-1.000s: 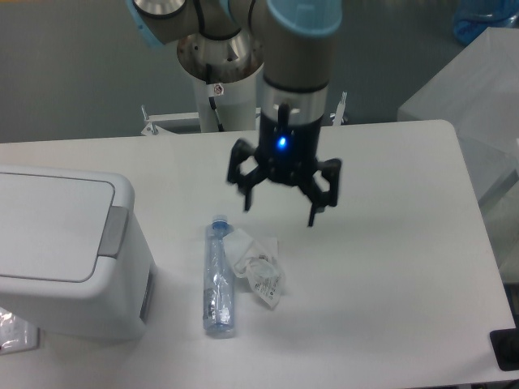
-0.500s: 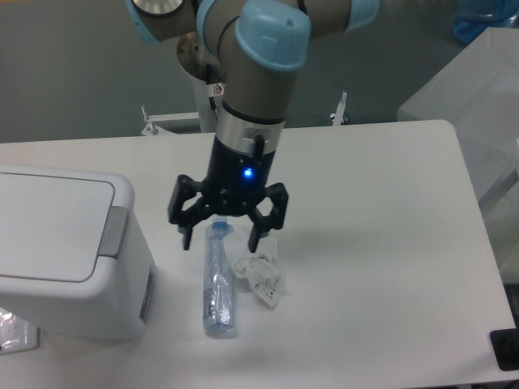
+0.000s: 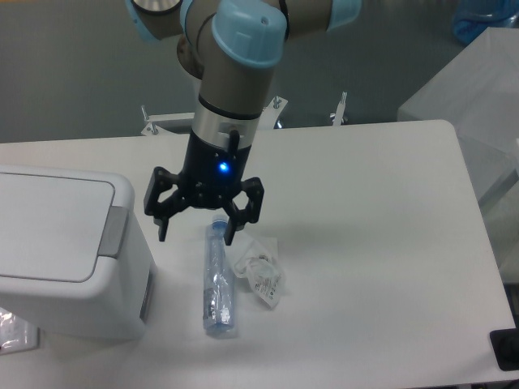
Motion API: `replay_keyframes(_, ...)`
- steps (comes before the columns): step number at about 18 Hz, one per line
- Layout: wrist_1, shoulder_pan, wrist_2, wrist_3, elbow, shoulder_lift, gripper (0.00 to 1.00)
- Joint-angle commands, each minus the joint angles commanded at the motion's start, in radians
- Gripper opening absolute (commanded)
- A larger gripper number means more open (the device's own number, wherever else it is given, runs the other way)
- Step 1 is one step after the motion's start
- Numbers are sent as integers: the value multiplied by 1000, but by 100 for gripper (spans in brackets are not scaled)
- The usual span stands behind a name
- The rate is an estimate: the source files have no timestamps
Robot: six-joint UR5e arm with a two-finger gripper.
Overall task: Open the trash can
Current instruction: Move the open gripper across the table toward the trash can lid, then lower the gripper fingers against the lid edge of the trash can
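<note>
The trash can (image 3: 61,251) is a large white boxy bin at the left edge of the table, its flat lid down and a grey push tab (image 3: 113,232) on its right rim. My gripper (image 3: 195,237) hangs open above the table just right of the bin, fingers spread wide, with nothing between them. Its left fingertip (image 3: 162,235) is a short way right of the grey tab and not touching it.
A clear plastic bottle (image 3: 217,279) lies lengthwise on the table below the gripper, its cap end showing between the open fingers. A crumpled clear wrapper (image 3: 261,271) sits right beside it. A black object (image 3: 506,348) pokes in at the bottom right corner.
The gripper has travelled left and a little down across the table, from right of the bottle toward the bin. It stays open. Bin, bottle and wrapper have not moved.
</note>
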Motion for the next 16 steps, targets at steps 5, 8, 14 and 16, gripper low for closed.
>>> replay_keyframes(5,2,-15,1,-41,-2,2,100)
replay_keyframes(8,-2,-24,1,-46,-2,-1,100)
replay_keyframes(14,2,-40,2,-66,-2,-6,100)
replay_keyframes(16,2,-41,3,-66,-2,-8,100)
